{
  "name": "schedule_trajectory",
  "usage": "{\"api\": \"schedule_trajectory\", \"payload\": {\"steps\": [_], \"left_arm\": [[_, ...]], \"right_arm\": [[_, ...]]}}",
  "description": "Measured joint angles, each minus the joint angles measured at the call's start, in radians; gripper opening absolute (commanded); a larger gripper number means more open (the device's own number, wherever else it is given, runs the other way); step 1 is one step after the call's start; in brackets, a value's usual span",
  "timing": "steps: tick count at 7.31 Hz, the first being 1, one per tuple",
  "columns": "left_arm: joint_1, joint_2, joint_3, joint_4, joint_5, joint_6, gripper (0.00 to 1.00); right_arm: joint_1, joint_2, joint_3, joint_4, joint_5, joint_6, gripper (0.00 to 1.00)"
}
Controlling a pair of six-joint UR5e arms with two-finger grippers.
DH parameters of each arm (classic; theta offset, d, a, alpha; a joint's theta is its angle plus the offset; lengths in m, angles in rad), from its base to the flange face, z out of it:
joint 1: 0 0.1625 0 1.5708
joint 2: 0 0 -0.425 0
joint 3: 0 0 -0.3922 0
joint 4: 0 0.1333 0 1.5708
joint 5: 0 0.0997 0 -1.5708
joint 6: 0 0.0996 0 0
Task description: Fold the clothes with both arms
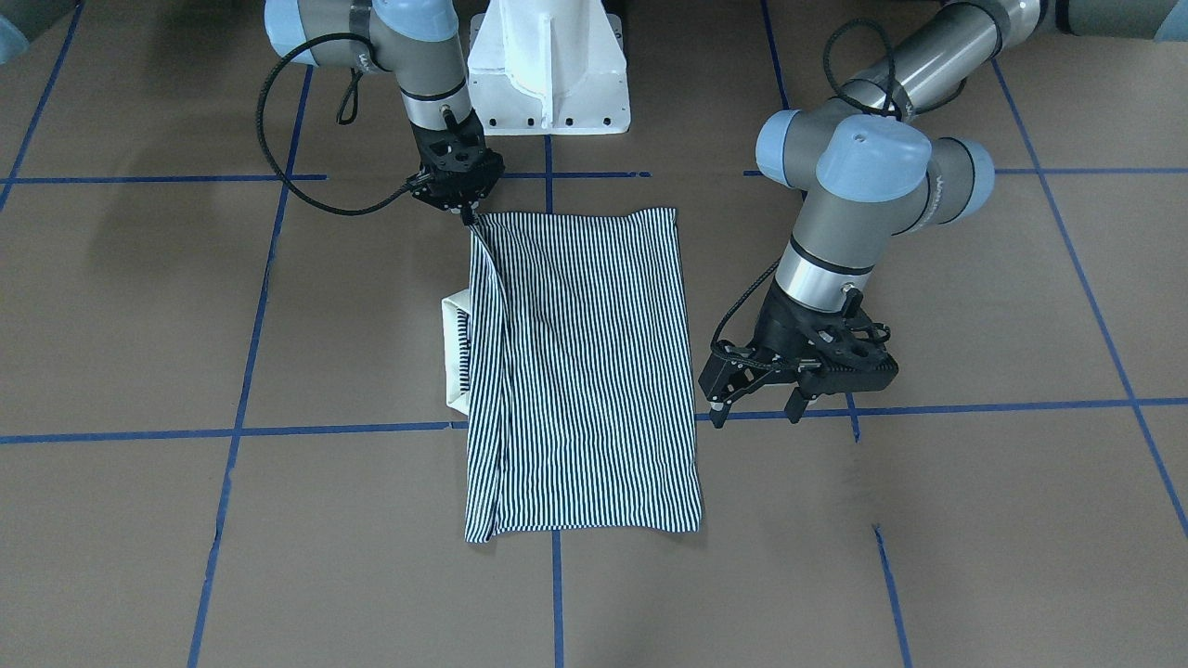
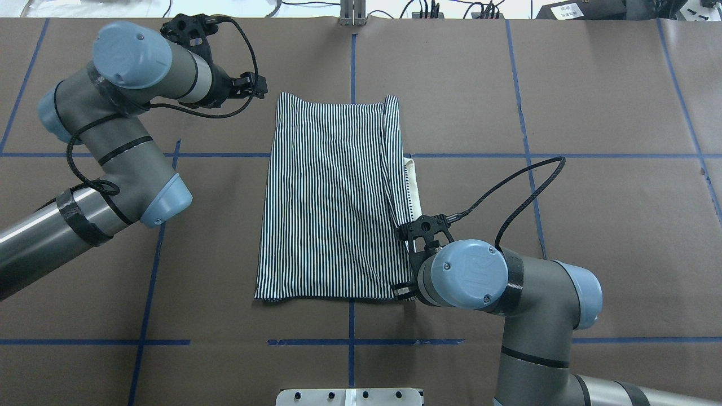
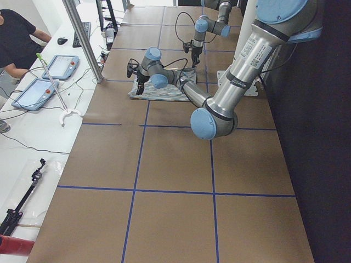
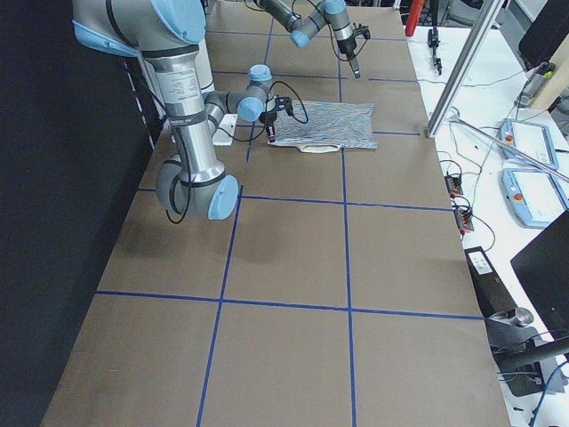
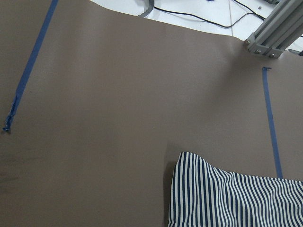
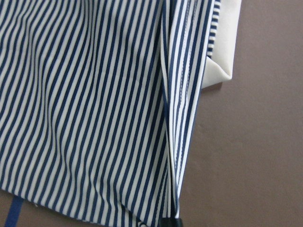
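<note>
The striped polo shirt [image 1: 585,371] [image 2: 333,203] lies folded into a long rectangle in the middle of the table. Its cream collar [image 1: 453,353] [image 2: 414,183] [image 6: 222,42] pokes out from the side edge on my right arm's side. My right gripper [image 1: 466,215] sits at the shirt's corner nearest the base, its fingers pinched together on the hem; the wrist hides them from overhead. A raised fold runs from that corner along the edge [image 6: 170,142]. My left gripper [image 1: 756,408] [image 2: 256,90] hangs open and empty beside the far corner [image 5: 189,163], off the cloth.
The white pedestal base [image 1: 548,74] [image 2: 350,397] stands just behind the shirt. Blue tape lines [image 1: 232,431] grid the brown table top. In the exterior left view a person [image 3: 16,38] sits past the table's far edge at tablets [image 3: 60,66], beside a metal post [image 3: 82,38].
</note>
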Motion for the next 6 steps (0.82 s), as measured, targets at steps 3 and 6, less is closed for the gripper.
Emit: {"api": "schedule_trajectory", "payload": {"steps": [3, 6], "left_arm": [[0.000, -0.002, 0.013, -0.001, 0.000, 0.006, 1.00], [0.000, -0.004, 0.014, -0.001, 0.000, 0.010, 1.00]], "right_arm": [[0.003, -0.009, -0.004, 0.002, 0.009, 0.075, 1.00], [0.071, 0.007, -0.020, -0.004, 0.014, -0.021, 1.00]]}}
